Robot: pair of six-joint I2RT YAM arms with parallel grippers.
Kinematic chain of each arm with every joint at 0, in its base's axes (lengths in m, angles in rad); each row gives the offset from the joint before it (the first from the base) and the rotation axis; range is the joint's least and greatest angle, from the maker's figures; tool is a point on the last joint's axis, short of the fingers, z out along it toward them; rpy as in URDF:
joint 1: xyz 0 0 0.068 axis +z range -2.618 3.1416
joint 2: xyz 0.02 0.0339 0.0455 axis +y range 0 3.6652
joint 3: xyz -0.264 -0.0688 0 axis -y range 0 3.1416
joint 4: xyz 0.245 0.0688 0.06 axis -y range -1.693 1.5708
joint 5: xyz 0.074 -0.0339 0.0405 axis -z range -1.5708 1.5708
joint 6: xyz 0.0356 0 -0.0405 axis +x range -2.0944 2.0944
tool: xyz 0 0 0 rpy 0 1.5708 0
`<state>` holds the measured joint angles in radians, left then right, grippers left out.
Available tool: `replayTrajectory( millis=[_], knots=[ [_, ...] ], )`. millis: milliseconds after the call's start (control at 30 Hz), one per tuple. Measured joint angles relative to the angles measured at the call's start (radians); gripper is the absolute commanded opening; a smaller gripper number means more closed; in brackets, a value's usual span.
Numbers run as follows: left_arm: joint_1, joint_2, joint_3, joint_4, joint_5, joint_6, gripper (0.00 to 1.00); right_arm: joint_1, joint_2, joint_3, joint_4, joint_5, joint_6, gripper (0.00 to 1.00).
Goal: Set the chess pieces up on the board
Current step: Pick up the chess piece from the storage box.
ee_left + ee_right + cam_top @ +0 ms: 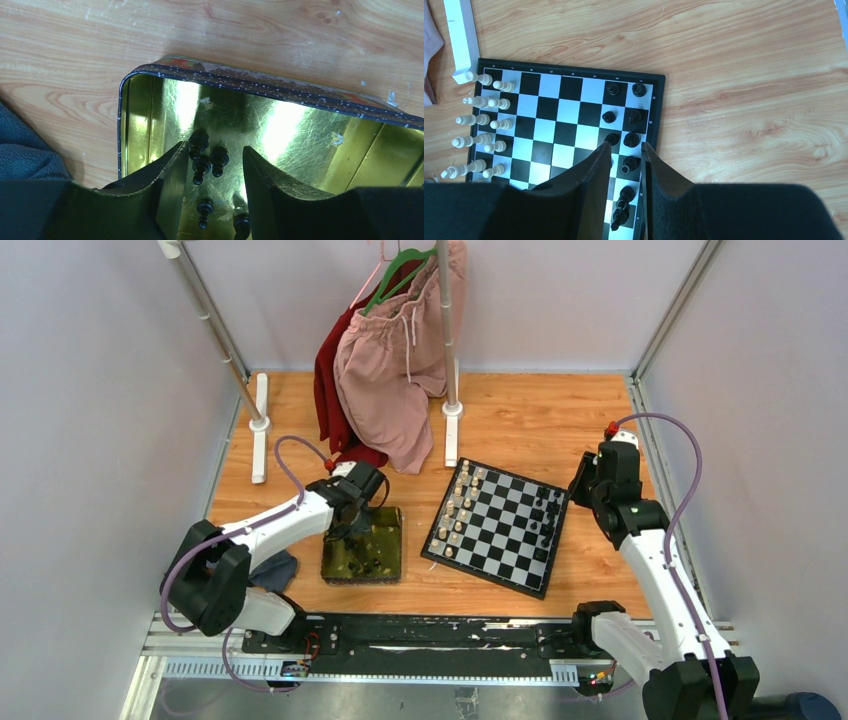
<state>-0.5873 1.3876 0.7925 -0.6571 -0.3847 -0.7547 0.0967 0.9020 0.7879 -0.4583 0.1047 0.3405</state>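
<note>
Six black chess pieces (209,161) lie loose in the shiny yellow-green tin tray (260,87), which sits to the left of the board (554,132). More of them stand along the board's right edge, in its two outermost rows. The cream-white pieces (484,120) line the opposite side. The left end effector (215,147) reaches down into the tray, its fingers apart with a small cluster of pieces between them. The right end effector (625,145) hangs over the board's black rows. Its fingers are slightly apart and frame several pieces without pinching them. Everything rests on a wooden bench (749,100), and a grey-blue cloth (25,150) lies just beside the tray.
</note>
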Motion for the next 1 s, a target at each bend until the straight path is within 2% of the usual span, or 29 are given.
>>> replayTrajectory(
  millis=[367, 1000],
  knots=[
    [0.009, 0.000, -0.032, 0.006, 0.008, -0.018, 0.42, 0.000, 0.011, -0.004, 0.021, 0.000, -0.001, 0.33],
    [0.016, 0.000, -0.036, 0.012, 0.011, -0.031, 0.13, 0.000, 0.018, -0.014, 0.030, 0.000, -0.001, 0.32]
  ],
)
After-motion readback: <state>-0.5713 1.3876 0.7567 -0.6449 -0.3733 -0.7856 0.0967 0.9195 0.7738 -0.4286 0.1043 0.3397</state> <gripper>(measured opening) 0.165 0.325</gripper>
